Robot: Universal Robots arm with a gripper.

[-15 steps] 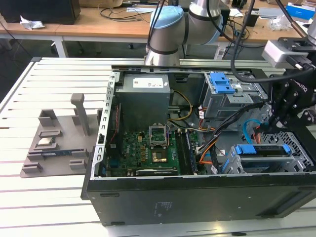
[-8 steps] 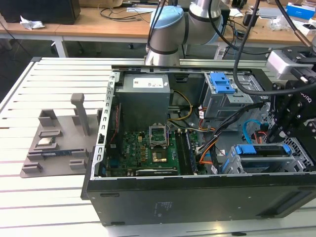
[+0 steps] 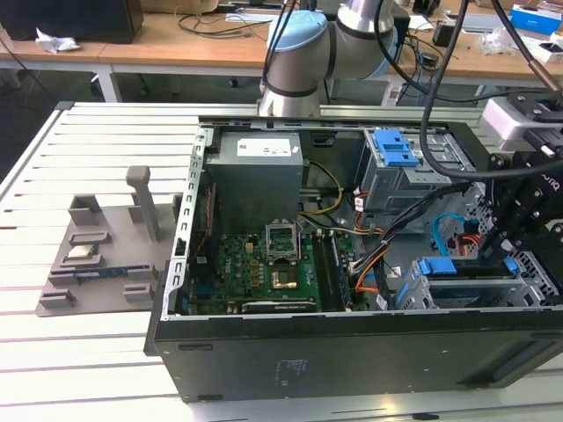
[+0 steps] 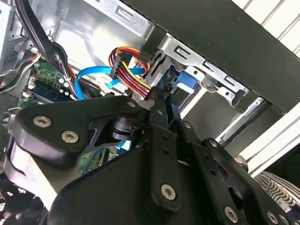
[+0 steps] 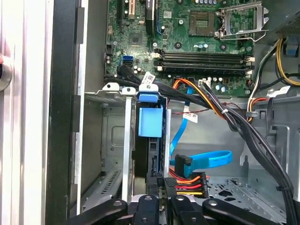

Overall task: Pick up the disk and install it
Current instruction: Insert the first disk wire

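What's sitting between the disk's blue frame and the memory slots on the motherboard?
In the first wrist view, black cables with white tags and a run of orange wires cross between the disk and the memory slots.

Arm (image 3: 299,53): rises at the far side, elbow bent toward the exterior view's right.
Wrist: angled downward.
Gripper (image 5: 158,202): black fingers (image 4: 161,136) drawn close together, almost no gap.

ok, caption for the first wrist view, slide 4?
Gripper poised over the blue-framed disk standing on edge in the open computer case's drive cage, cables alongside.
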